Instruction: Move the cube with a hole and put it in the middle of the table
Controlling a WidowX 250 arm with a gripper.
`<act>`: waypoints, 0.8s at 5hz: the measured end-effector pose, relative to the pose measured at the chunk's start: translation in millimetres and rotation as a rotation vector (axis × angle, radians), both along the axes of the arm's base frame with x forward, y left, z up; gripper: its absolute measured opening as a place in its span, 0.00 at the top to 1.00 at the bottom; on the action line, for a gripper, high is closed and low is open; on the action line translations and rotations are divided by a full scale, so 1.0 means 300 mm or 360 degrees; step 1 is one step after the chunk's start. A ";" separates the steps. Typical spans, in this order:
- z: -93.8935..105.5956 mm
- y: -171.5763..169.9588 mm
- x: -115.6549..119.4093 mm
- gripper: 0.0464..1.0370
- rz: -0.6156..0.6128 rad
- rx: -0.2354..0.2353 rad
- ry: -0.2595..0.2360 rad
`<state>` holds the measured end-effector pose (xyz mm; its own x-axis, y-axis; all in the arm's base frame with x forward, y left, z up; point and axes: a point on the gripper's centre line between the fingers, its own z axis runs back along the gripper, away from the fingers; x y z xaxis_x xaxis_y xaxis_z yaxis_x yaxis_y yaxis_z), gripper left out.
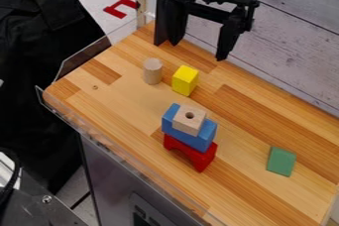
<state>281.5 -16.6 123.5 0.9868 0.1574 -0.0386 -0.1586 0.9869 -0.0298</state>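
The wooden cube with a round hole in its top [189,120] rests in a blue block [200,139], which stands on a red arch-shaped block [202,158]. This stack is in the middle of the wooden table [136,105], towards its front edge. Above the table's back edge hangs my gripper [200,49], higher in the view than the stack and apart from it. Its two fingers are spread wide, with nothing between them.
A wooden cylinder [152,71] and a yellow block [185,80] stand behind the stack, nearer the gripper. A green block [281,161] lies at the right. A clear guard [106,143] runs along the front edge, and a plank wall [291,36] rises behind.
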 end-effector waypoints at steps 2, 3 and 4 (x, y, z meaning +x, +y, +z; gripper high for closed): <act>-0.040 0.008 -0.015 0.04 0.0017 0.0025 0.0073; -0.047 0.004 -0.028 0.04 0.0025 0.0025 0.0103; -0.085 -0.011 -0.050 0.04 0.0044 0.0001 0.0122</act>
<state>266.5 -19.8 97.9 0.9762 0.1849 -0.1137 -0.1879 0.9821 -0.0159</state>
